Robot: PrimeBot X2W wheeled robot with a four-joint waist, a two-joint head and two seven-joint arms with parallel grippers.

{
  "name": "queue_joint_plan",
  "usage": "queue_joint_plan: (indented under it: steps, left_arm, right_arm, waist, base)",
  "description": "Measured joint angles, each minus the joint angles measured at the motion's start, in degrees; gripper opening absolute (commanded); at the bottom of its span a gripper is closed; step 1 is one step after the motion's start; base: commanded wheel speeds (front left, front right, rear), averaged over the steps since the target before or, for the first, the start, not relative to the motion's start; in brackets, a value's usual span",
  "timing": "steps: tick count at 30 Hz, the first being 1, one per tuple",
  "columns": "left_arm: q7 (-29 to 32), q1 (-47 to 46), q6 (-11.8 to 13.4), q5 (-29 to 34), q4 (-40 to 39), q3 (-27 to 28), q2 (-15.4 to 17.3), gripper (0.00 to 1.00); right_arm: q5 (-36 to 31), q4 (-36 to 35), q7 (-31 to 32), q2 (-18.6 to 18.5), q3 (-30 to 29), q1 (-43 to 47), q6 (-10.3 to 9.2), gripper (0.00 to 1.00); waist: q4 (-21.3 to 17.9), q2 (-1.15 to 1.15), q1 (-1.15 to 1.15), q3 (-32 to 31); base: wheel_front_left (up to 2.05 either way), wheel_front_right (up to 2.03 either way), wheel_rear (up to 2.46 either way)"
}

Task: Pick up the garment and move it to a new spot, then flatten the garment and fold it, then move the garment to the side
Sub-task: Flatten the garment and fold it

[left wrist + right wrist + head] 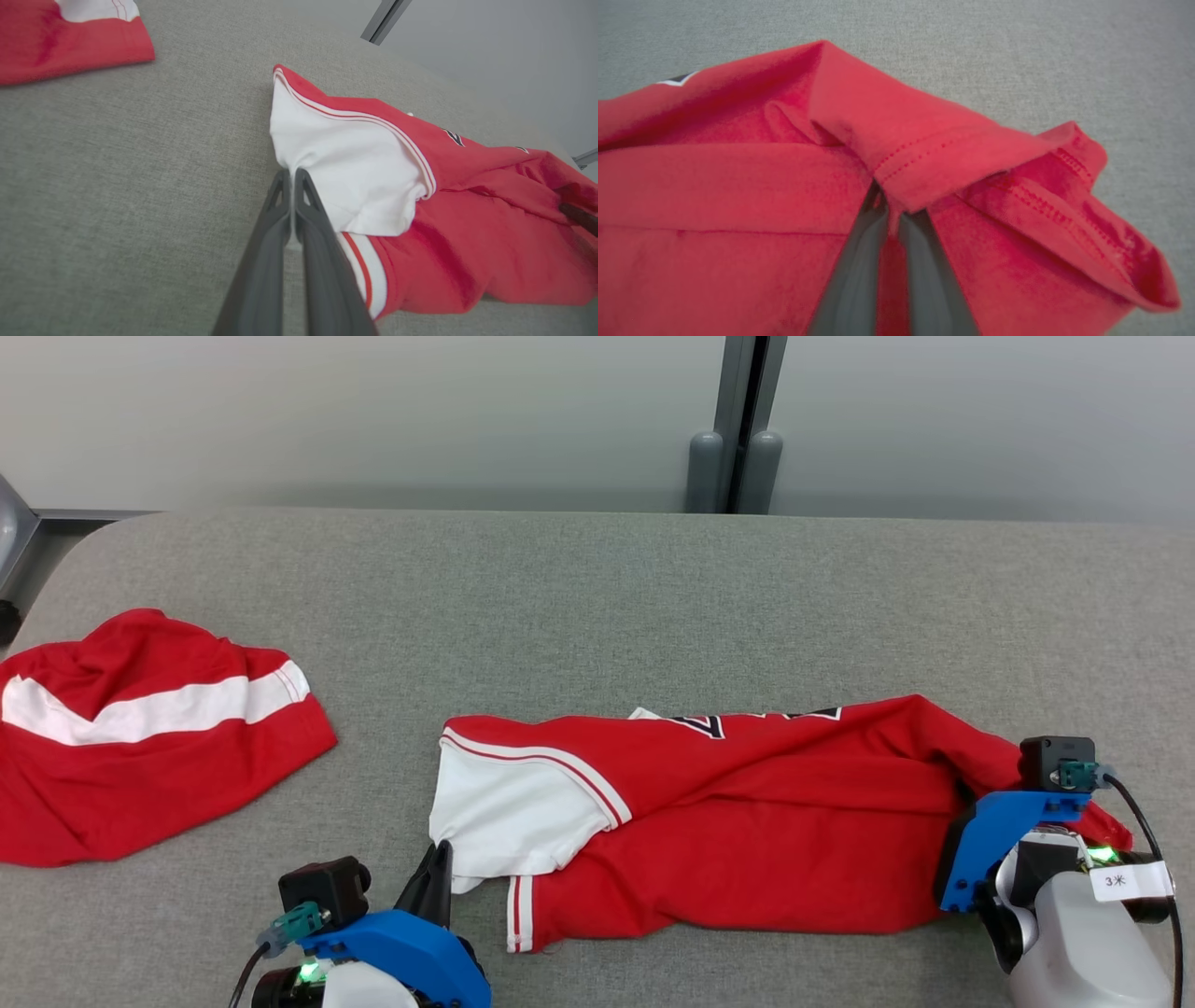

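The garment [747,821], a red jersey with a white sleeve [345,163] and red-striped trim, lies stretched left to right on the grey table [597,597]. At its left end, my left gripper [292,176] is shut, with the edge of the white sleeve pinched at its tips; in the head view the same gripper [437,868] shows low on the left. My right gripper [889,207] is shut on the red hem at the jersey's right end, with folded cloth draped over its fingertips. In the head view its blue mount [999,831] sits against that end.
A second red garment with a white band [140,737] lies bunched at the table's left edge. Behind the table stand a pale wall and a grey post [742,429]. Bare grey table surface stretches behind the jersey.
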Motion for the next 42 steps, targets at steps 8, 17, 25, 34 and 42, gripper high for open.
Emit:
queue_joint_plan:
  steps: [8,17,25,34,42]
  left_arm:
    - [-4.0,0.9,-0.4,-2.5,-3.9,2.7,-0.3,0.00]
    - [-7.7,1.2,-2.6,-8.9,-19.8,9.2,0.2,0.00]
    - [-3.9,-3.3,-3.4,-11.5,-30.2,9.2,1.5,0.00]
    - [4.9,-21.4,-5.6,-15.3,-22.7,9.1,4.2,0.00]
    - [4.2,-44.3,-6.9,-12.8,-8.8,11.3,6.6,0.00]
  right_arm:
    - [8.2,-5.5,-6.2,0.0,4.9,3.8,0.00,0.00]
    - [16.0,-41.8,0.7,0.0,6.5,15.7,0.00,0.00]
    - [20.0,-65.4,10.9,0.0,3.7,23.4,0.00,0.00]
    - [19.2,-61.3,18.6,-0.2,9.7,6.2,-0.01,0.00]
    - [16.7,-40.8,11.7,-3.6,12.7,-21.7,0.00,0.00]
  waist:
    - [0.2,0.00,0.00,-1.9]
    - [-2.6,0.00,0.00,-2.8]
    - [-3.4,-0.01,0.00,-1.7]
    - [-5.7,-0.01,0.01,4.3]
    - [-7.9,0.00,0.02,11.8]
  base:
    - [0.00,0.00,0.00]
    - [0.00,0.00,0.00]
    - [0.00,0.00,0.00]
    - [0.00,0.00,0.00]
    - [0.00,0.00,0.00]
